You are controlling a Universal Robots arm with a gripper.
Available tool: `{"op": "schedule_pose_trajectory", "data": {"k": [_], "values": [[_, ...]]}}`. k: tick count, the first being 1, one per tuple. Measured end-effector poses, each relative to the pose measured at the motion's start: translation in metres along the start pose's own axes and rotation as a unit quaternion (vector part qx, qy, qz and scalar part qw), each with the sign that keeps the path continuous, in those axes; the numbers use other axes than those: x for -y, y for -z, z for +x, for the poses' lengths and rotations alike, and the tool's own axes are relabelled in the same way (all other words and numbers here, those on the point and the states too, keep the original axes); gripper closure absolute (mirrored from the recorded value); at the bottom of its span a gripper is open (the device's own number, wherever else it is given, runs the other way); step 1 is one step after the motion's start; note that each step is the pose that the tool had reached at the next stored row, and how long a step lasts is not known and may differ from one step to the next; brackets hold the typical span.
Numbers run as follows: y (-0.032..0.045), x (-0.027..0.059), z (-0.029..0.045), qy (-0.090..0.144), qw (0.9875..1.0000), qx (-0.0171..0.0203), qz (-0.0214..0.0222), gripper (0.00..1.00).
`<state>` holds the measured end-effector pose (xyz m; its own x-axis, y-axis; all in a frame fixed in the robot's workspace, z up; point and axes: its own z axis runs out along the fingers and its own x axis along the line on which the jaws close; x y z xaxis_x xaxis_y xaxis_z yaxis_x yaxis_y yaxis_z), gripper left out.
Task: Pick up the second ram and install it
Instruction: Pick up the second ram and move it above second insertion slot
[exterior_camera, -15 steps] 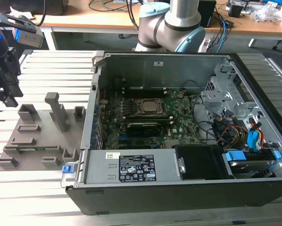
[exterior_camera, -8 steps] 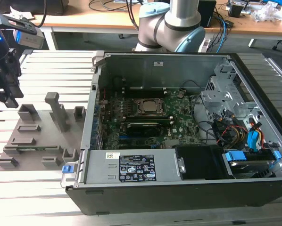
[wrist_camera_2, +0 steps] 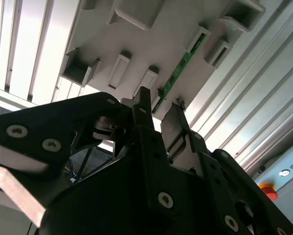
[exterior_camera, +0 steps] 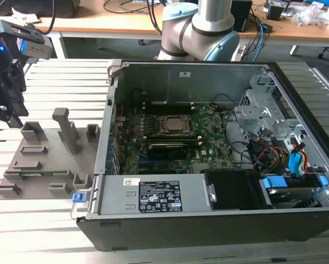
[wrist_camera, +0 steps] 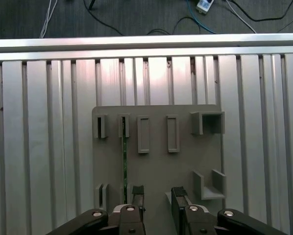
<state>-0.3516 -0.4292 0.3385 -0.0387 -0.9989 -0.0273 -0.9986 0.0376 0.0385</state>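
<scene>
Slatted aluminium table (wrist_camera: pixel 38 122) below me, grey tray (wrist_camera: pixel 158 161) on it. The ram (wrist_camera: pixel 124 156) stands on edge in a tray slot, just outside the gap of my gripper (wrist_camera: pixel 158 195), whose jaws hang apart and empty. I judge it light, stiff and fragile: pinch its top edge, clear of the contacts.

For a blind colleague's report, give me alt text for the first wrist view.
An open pincer hangs above a grey holder on a slatted table. A green ram stands on edge in the holder's slots, just beside the pincer's gap.
</scene>
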Motion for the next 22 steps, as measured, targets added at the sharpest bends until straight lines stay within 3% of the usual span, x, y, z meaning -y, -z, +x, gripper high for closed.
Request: {"op": "schedule_pose_trajectory", "data": {"k": [22], "values": [[-0.0154, 0.0006, 0.0004, 0.0, 1.0, 0.0, 0.0, 0.64]]}}
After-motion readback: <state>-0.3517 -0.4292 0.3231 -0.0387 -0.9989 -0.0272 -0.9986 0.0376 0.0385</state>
